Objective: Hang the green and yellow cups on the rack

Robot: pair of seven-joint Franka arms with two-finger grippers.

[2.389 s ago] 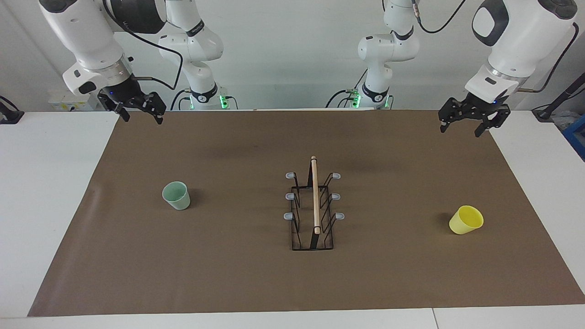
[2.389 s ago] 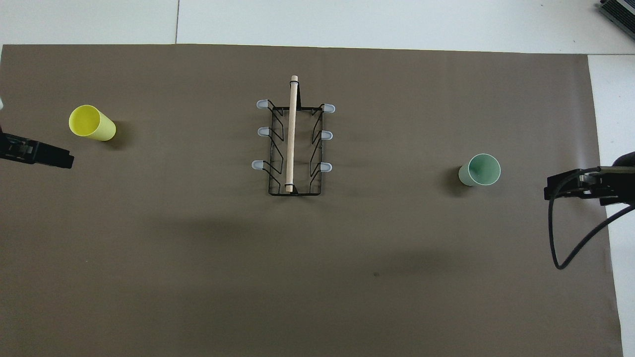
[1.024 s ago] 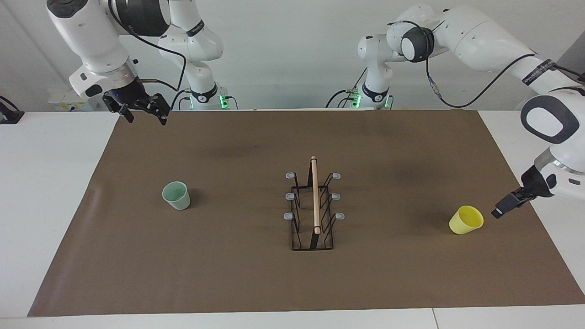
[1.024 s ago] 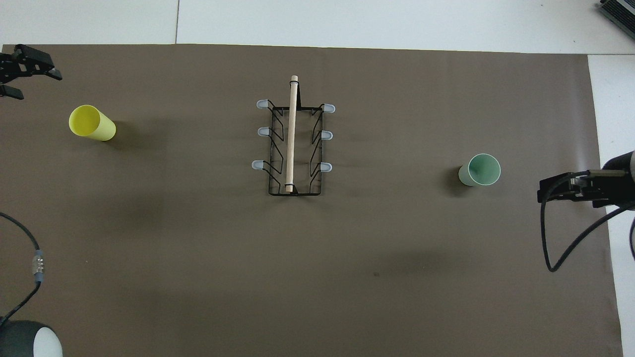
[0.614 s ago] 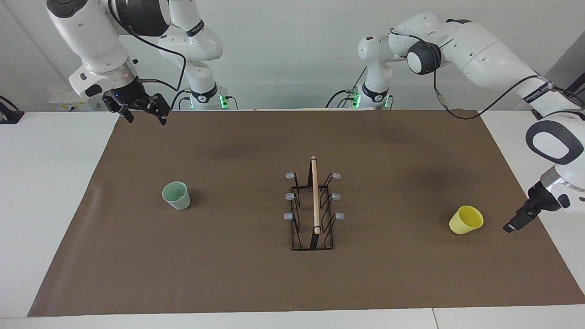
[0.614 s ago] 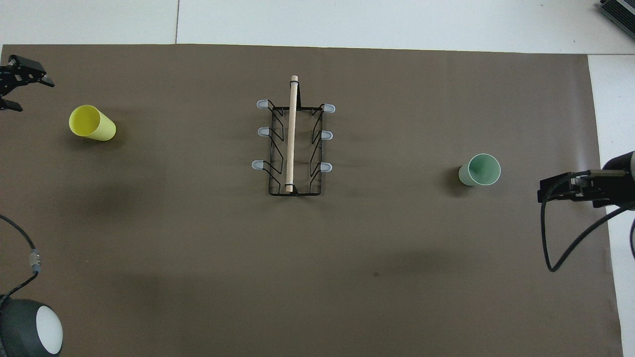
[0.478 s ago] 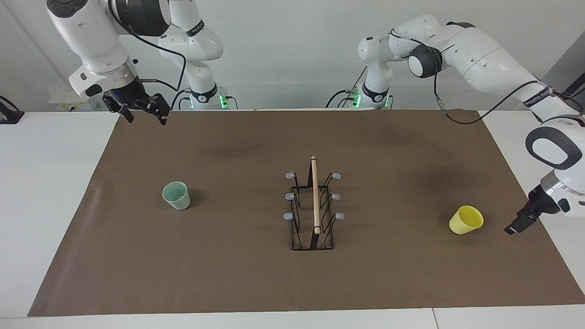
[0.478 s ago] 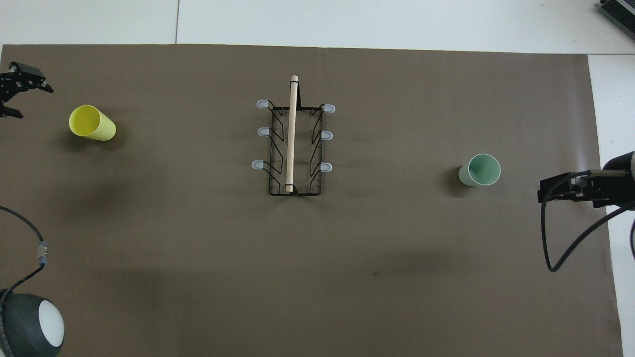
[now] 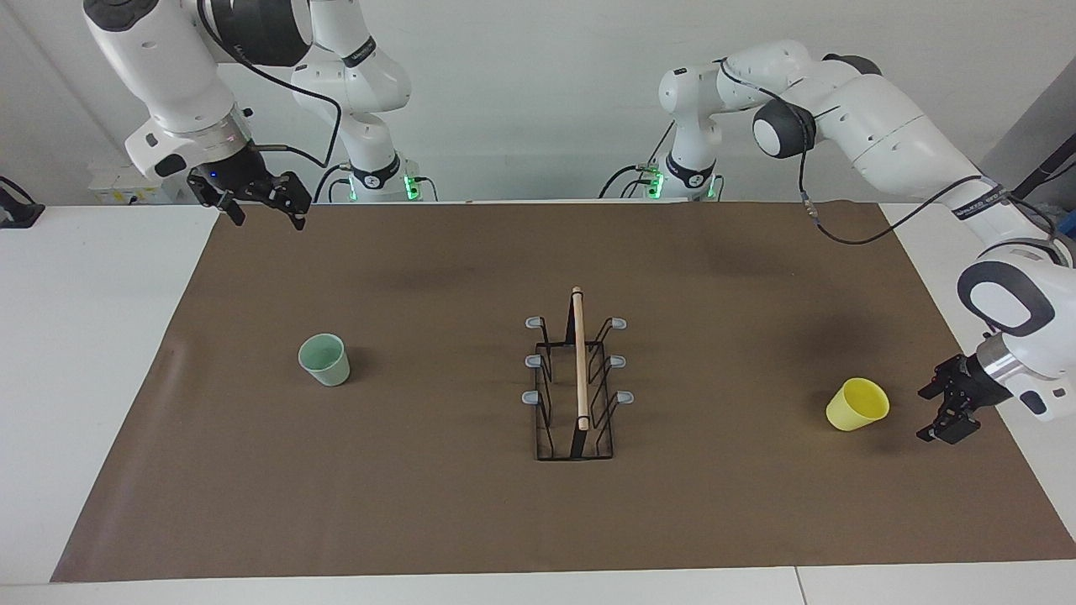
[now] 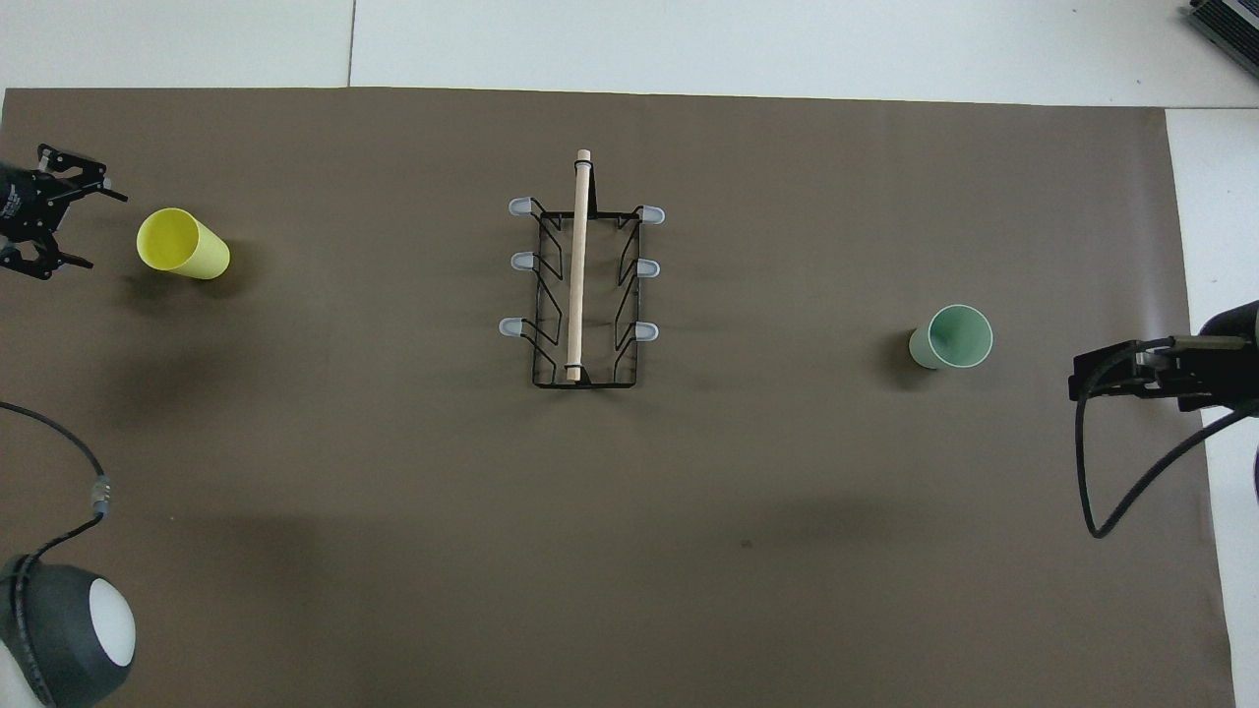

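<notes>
The yellow cup [image 9: 857, 404] sits on the brown mat toward the left arm's end of the table, and also shows in the overhead view [image 10: 182, 245]. My left gripper [image 9: 928, 413] is low beside it, a short gap away, open and empty, its jaws turned toward the cup; it shows in the overhead view [image 10: 90, 226] too. The pale green cup [image 9: 324, 360] stands mouth up toward the right arm's end [image 10: 951, 337]. The rack [image 9: 579, 361] stands mid-table with all prongs bare [image 10: 578, 265]. My right gripper [image 9: 262, 217] waits open and empty in the air over the mat's corner [image 10: 1087, 374].
The brown mat [image 9: 437, 504] covers most of the white table [image 9: 84, 336]. The left arm's elbow [image 10: 59, 629] and its cable hang over the mat's near corner. A cable loop [image 10: 1092, 472] hangs from the right arm.
My left arm has swung out from near its base and come down beside the yellow cup, the gripper turning to face it. The right gripper, the cups and the rack have stayed put.
</notes>
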